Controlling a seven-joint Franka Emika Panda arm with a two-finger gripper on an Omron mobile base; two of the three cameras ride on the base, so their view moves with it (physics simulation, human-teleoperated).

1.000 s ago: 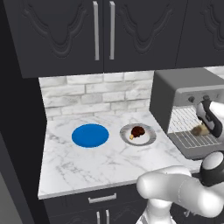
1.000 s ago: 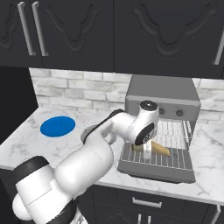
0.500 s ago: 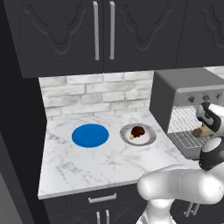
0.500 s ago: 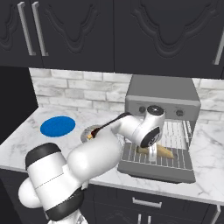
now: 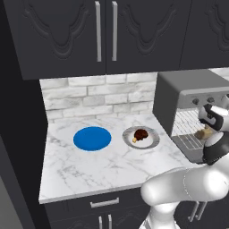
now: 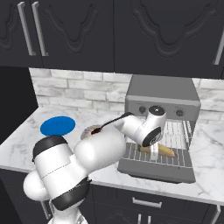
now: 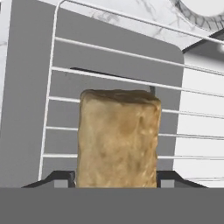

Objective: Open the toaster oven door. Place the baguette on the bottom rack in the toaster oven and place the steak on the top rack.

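Even, flat rendered light; soft, low-resolution views.

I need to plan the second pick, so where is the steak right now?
The steak sits on a small grey plate on the marble counter, in the left base view between the blue plate and the toaster oven.

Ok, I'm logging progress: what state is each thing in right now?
Door: open, folded down flat.
Baguette: between the pincer fingers, over a pulled-out rack.
Steak: on its plate, untouched.
Blue plate: bare.
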